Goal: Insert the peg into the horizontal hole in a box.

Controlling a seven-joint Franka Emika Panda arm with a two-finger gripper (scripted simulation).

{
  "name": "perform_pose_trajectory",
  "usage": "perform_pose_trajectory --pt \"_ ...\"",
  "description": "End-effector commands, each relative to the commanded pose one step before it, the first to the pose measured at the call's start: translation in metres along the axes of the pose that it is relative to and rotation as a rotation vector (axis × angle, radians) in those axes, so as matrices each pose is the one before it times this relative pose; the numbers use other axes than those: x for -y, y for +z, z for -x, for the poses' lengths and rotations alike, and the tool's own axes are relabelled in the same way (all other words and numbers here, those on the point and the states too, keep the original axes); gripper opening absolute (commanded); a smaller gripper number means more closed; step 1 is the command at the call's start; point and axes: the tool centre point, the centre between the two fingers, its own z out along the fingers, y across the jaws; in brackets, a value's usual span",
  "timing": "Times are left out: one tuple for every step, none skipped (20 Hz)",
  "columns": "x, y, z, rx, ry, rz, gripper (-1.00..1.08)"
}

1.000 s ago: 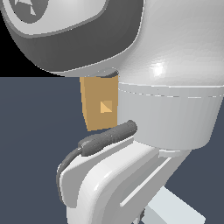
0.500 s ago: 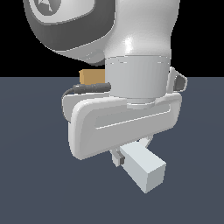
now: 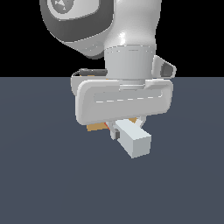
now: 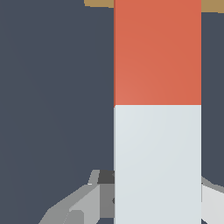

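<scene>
One peg (image 4: 157, 109) fills most of the wrist view, a long square bar whose far half is red-orange and whose near half is white. Its red end runs up toward the box (image 4: 99, 3), of which only thin tan strips show past the peg on both sides; whether the tip touches the box or has entered it cannot be told, since the peg itself covers that spot. The hole is not visible in either view. The gripper (image 4: 157, 197) sits at the white half of the peg, with a grey finger (image 4: 83, 203) pressed up against one side of the bar and a paler one showing at the other side, so the jaws are closed narrowly on the peg's white part. In the exterior view the peg's white end (image 3: 133, 139) sticks out toward the camera from below the gripper's wide pale body (image 3: 124, 101), and a sliver of red shows just behind it. The box (image 3: 96, 127) lies beyond the peg, almost wholly hidden by the gripper body, with only some tan showing under that body on both sides of the peg and a bit more above it at the exterior view's left. The arm (image 3: 109, 30) rises above the gripper, large and close to the camera. Everything sits over a plain dark blue-grey floor (image 3: 43, 183).
</scene>
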Motion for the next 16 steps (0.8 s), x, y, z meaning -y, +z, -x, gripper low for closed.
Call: perform_pose_trajectory --pt "-0.00359 -0.00465 -0.00625 0.00149 0.02347 0.00232 -1.00" --pt "-0.00099 -0.00094 -0.00207 0.00002 0.00640 -0.00001 -1.00" --pt "-0.00089 -0.00081 -0.00177 0.00003 0.00550 -0.00002 -1.00" --pt "-0.00079 -0.00068 -0.00146 0.00003 0.00461 -0.00002 -1.00" --pt "-0.00069 -0.00055 -0.00115 0.00003 0.00372 -0.00002 -1.00" --pt "-0.00060 -0.00042 -0.00086 0.00004 0.00280 -0.00003 -1.00" --pt "-0.00049 -0.00029 -0.00055 0.00004 0.00195 -0.00003 -1.00" --pt "-0.00036 -0.00017 -0.00028 0.00004 0.00109 -0.00003 -1.00" --pt "-0.00023 -0.00005 -0.00026 0.00000 0.00000 0.00000 -1.00" --pt "0.00000 0.00000 0.00000 0.00000 0.00000 0.00000 -1.00" --pt "0.00000 0.00000 0.00000 0.00000 0.00000 0.00000 -1.00" --pt "0.00000 0.00000 0.00000 0.00000 0.00000 0.00000 -1.00" --pt "0.00093 0.00159 -0.00030 -0.00122 -0.00075 -0.00260 -1.00" --pt "-0.00049 -0.00061 0.00018 0.00036 0.00036 0.00108 -1.00" --pt "-0.00123 -0.00153 0.00046 0.00093 0.00090 0.00272 -1.00" --pt "-0.00048 -0.00067 0.00020 0.00040 0.00038 0.00117 -1.00"
